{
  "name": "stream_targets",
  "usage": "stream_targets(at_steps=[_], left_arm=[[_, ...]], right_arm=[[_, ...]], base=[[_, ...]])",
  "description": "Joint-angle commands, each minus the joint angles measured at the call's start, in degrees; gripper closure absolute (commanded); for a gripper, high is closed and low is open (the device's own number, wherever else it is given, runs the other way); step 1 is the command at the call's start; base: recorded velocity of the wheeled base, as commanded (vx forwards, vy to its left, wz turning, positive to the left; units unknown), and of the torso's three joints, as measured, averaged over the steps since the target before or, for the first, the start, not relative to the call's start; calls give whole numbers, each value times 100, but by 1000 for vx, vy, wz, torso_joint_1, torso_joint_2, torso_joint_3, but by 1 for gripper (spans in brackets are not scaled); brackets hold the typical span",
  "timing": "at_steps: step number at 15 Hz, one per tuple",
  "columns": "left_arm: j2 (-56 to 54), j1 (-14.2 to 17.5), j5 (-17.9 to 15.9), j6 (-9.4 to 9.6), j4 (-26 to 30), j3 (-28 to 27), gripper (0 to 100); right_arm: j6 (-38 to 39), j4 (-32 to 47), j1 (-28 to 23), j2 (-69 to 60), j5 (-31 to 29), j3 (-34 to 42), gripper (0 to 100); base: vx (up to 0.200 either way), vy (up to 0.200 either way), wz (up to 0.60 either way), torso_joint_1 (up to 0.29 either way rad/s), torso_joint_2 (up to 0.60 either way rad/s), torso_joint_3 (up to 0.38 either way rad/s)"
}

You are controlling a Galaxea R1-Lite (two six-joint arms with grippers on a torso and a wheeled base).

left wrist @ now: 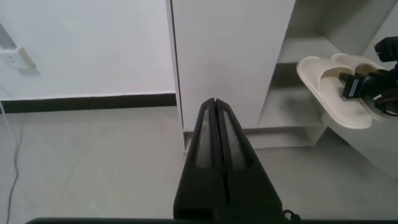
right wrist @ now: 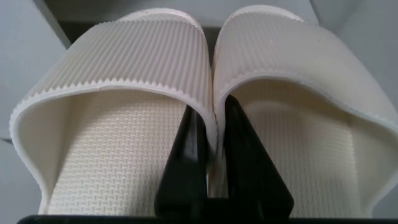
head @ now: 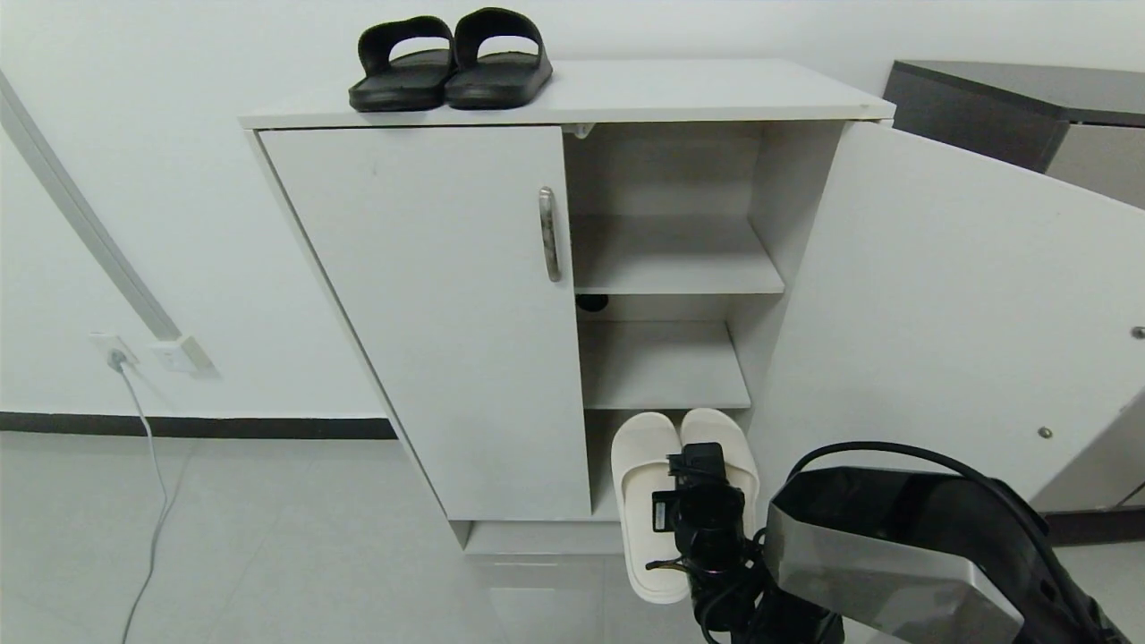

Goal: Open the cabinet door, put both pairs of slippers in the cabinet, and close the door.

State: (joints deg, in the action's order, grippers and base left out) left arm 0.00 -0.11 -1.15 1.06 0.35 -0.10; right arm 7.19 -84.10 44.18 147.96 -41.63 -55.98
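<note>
A white cabinet (head: pixel 420 322) stands against the wall; its right door (head: pixel 948 322) is swung open and its left door is closed. A pair of black slippers (head: pixel 450 63) rests on the cabinet top. My right gripper (head: pixel 702 487) is shut on the pair of white slippers (head: pixel 648 492), pinching their inner edges together (right wrist: pixel 214 124); it holds them with their toes in front of the bottom compartment. The white slippers (left wrist: pixel 336 87) also show beside the cabinet in the left wrist view. My left gripper (left wrist: pixel 215 118) is shut, low over the floor in front of the closed left door.
Two bare shelves (head: pixel 671 259) sit above the bottom compartment. A wall socket with a cable (head: pixel 116 358) is on the left wall. A dark-topped piece of furniture (head: pixel 1020 107) stands behind the open door. Grey tiled floor (head: pixel 224 537) lies before the cabinet.
</note>
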Motion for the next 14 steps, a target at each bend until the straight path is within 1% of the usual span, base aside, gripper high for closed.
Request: stream_targets(at_steps=[1,5,8,11,12,14], left_arm=[[9,2,0,-1,0,1,100],[9,2,0,-1,0,1,100],[9,2,0,-1,0,1,100],[9,2,0,-1,0,1,100],[9,2,0,-1,0,1,100],[9,2,0,-1,0,1,100]], right_arm=[[1,-1,3,-13,6,-18,100],[-104,-18,3,-48,6,-150,100],[-543,-54,-41,5,146,-405,100],[-579,140,-111,58,278,-634,100],[-570,289,-155,58,278,-721,100],[-456,887,-269,58,322,-1099,100]], base=[[200,0,0,7,7,2],[200,0,0,1,5,2],[0,0,0,0,0,0],[0,0,0,0,0,0],[0,0,0,0,0,0],[0,0,0,0,0,0]])
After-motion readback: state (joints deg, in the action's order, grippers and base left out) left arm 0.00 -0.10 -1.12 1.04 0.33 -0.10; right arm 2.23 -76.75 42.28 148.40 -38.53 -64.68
